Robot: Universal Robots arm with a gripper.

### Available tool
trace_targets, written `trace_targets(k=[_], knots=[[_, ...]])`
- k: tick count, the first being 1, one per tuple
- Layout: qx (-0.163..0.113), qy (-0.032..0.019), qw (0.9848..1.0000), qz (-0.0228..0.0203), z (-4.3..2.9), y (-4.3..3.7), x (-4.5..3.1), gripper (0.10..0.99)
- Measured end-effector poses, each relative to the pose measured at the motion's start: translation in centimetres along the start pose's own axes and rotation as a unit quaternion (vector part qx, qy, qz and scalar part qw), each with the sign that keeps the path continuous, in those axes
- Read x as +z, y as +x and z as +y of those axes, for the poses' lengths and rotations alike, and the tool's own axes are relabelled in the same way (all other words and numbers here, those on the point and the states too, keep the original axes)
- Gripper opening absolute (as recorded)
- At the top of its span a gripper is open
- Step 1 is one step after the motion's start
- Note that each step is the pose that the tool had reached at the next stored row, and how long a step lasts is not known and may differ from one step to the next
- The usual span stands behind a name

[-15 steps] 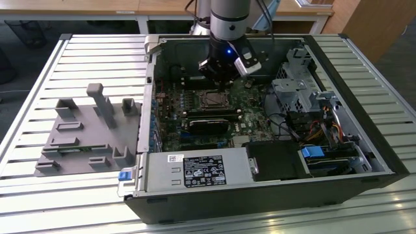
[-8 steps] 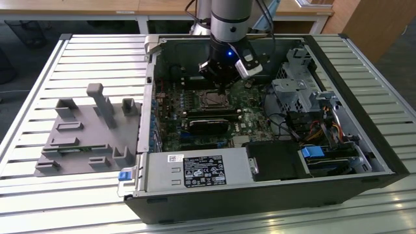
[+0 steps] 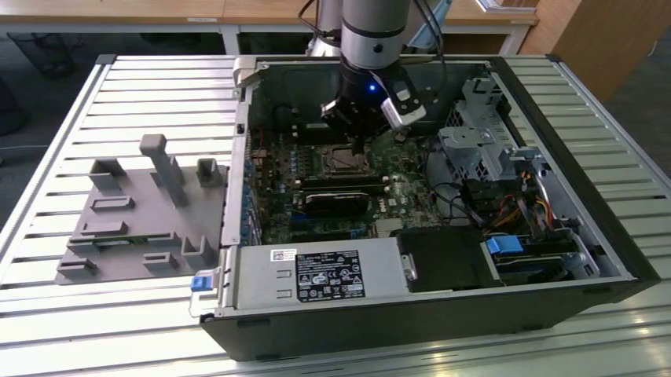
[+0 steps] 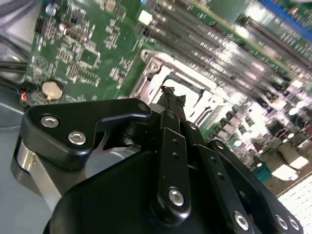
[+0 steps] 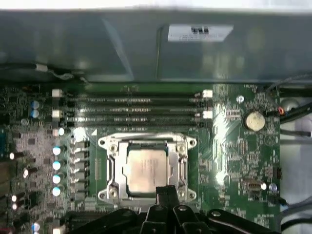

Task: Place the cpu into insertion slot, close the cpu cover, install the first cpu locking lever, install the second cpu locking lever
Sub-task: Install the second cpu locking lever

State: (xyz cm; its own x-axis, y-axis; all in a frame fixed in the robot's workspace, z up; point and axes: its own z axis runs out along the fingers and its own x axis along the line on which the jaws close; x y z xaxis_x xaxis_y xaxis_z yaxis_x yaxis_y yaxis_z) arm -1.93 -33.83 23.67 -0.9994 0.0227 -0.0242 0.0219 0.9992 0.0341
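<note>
Gripper over the socket
The gripper (image 5: 165, 191), pinched together and empty, hovers by the cpu cover (image 5: 181, 165), seemingly closed over the cpu (image 5: 145, 170).

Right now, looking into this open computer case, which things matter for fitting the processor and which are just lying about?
Part of the job:
- the cpu, seated in its socket
- the cpu cover, the metal frame lying around the chip
- the gripper, fingertips together at the socket's edge

Just lying about:
- grey plastic fixture on the table beside the case
- coin battery
- memory slots
- power supply
</note>
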Motion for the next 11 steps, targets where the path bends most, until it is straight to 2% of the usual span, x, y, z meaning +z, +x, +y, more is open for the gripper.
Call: trace_targets(k=[4, 5, 8, 11], knots=[[0.0, -0.0007, 1.0, 0.0002, -1.06, -0.02, -0.03, 0.106], [0.0, -0.0035, 1.0, 0.0011, -1.22, -0.03, -0.03, 0.106], [0.001, -0.0132, 0.9999, 0.0079, -1.58, -0.04, -0.05, 0.106], [0.001, -0.0137, 0.9999, 0.0093, -2.11, -0.05, -0.06, 0.106]])
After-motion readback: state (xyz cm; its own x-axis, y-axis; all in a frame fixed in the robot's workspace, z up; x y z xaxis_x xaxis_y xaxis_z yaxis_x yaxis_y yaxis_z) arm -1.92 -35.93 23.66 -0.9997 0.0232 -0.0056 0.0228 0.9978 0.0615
